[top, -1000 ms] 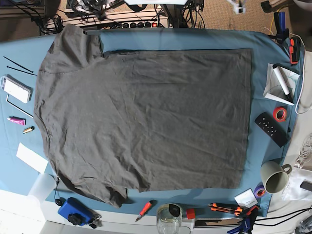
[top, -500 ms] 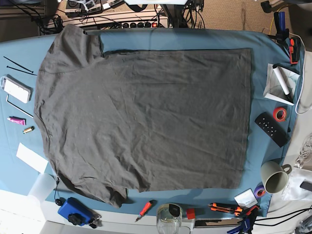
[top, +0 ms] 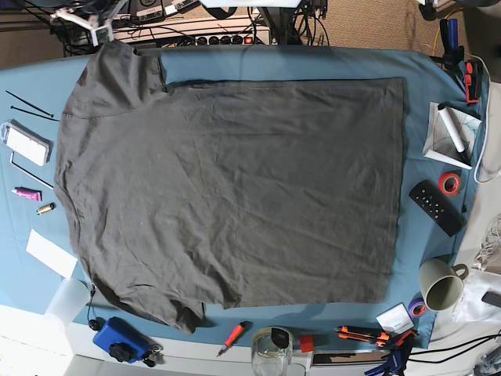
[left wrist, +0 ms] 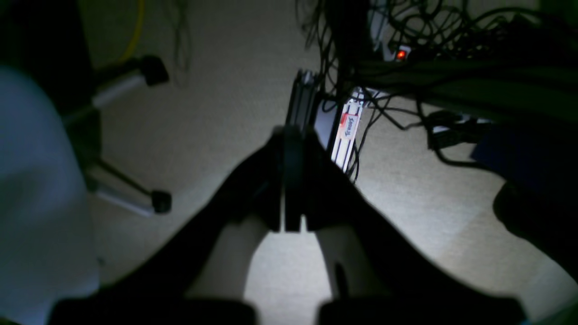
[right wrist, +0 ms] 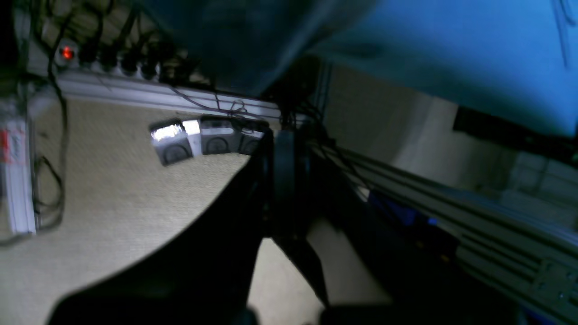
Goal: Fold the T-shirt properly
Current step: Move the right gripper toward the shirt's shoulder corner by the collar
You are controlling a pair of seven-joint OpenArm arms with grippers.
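The T-shirt [top: 235, 188] lies spread flat and wrinkled on the blue tablecloth [top: 313, 61], dark charcoal grey, with one sleeve [top: 121, 70] at the far left and the other [top: 168, 309] at the near left. Nothing holds it. My left gripper [left wrist: 291, 135] is shut and empty, hanging over the carpet beyond the table. In the right wrist view my right gripper [right wrist: 283, 140] is also shut and empty over the floor, with the tablecloth's edge [right wrist: 451, 54] above it. A white piece of an arm [top: 82, 22] shows past the table's far left corner.
Right of the shirt lie a remote [top: 435, 207], red tape roll [top: 448, 183], white marker [top: 452, 129] and mug [top: 441, 283]. Along the near edge are a screwdriver [top: 233, 335], glass jar [top: 271, 351] and blue device [top: 119, 338]. A white box [top: 25, 144] sits left. Cables and a power strip [left wrist: 400, 54] crowd the floor.
The arm parts beyond the far edge have shifted; one now shows at the far left corner. The T-shirt has not moved.
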